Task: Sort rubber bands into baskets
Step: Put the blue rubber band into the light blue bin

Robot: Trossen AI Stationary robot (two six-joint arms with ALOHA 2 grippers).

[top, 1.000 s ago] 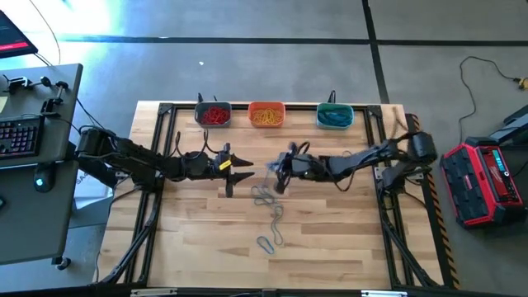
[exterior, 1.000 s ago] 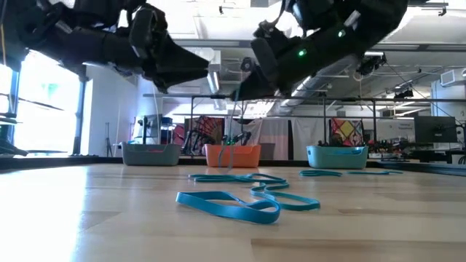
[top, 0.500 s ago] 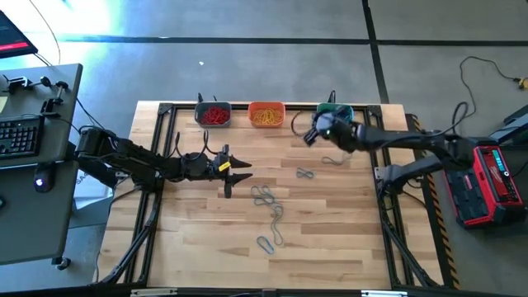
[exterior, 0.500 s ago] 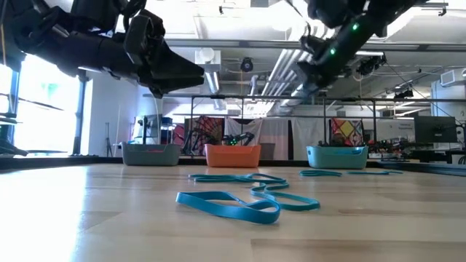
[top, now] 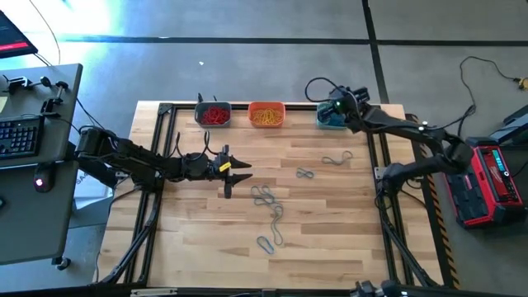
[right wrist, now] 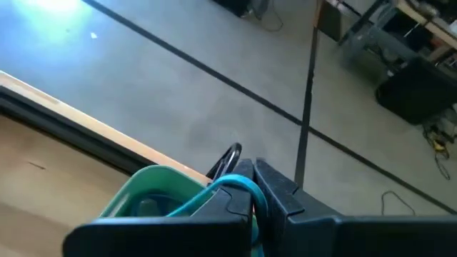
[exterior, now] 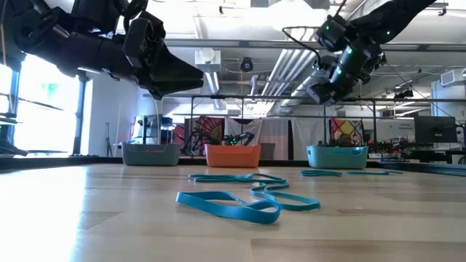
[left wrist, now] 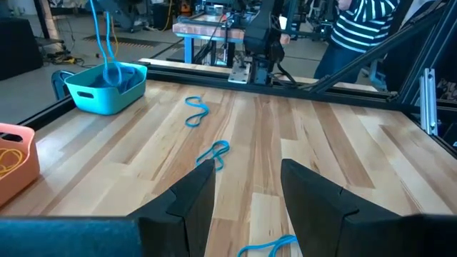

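**Blue band over teal basket**

High: right gripper point(top: 337, 107) above teal basket point(top: 333, 120); left gripper point(top: 239, 171) waits mid-table.
Left wrist: its fingers apart, empty.
Right wrist: fingers pinch blue band point(right wrist: 227, 187); released off-centre, it could snag the rim.

Three baskets point(top: 266, 115) line the surface's point(top: 330, 223) far edge, loose rubber bands point(top: 266, 196) mid-surface, the right pincer point(top: 332, 108) above the rightmost basket.

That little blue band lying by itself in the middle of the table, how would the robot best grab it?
From straight above, pinching across the blue band at its narrow middle. It lies flat on the table as a thin, pinched loop, so no side offers an edge. The open left gripper is nearest.
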